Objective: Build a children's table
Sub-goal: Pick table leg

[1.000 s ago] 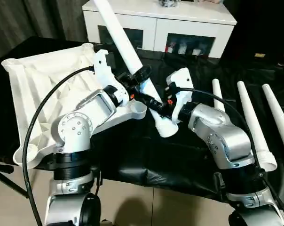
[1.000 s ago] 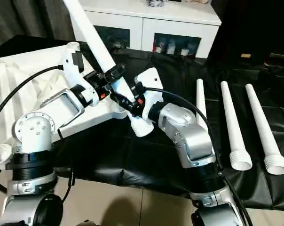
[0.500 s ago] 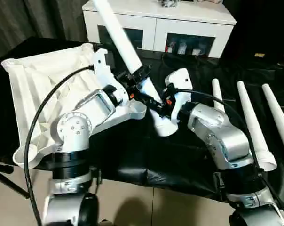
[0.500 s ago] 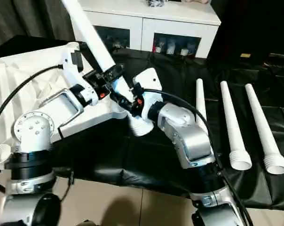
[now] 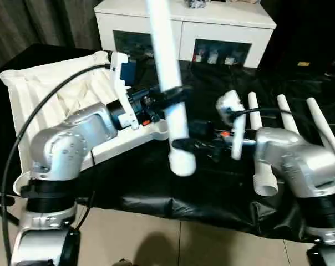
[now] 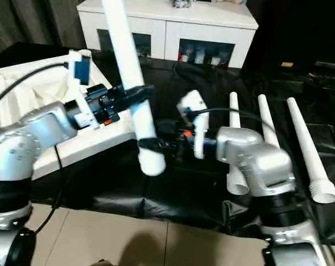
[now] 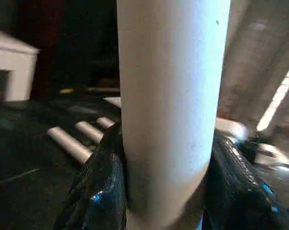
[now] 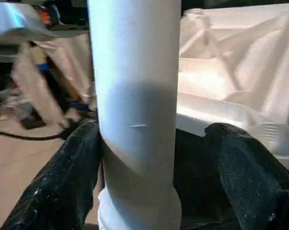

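Observation:
A long white leg [image 5: 167, 66] stands almost upright above the black-covered table, wide end down. My left gripper [image 5: 168, 98] is shut on its middle, and both black fingers press its sides in the left wrist view [image 7: 168, 96]. My right gripper [image 5: 182, 146] is open around the leg's lower part. In the right wrist view one finger [image 8: 63, 182] touches the leg [image 8: 135, 96] and the other finger [image 8: 250, 172] stands apart from it. The white tabletop [image 5: 51, 94] lies ribbed side up on the left, with a round corner socket [image 5: 158, 132] just behind the leg.
Three more white legs [image 6: 306, 155] lie side by side on the black sheet at the right, partly behind my right forearm. A white cabinet with glass doors [image 5: 184, 27] stands behind the table. The table's front edge runs just below my arms, above a tiled floor.
The leg has swung from a steep tilt to nearly upright. My right arm has drawn back to the right and its fingers have loosened. The left wrist has turned with the leg.

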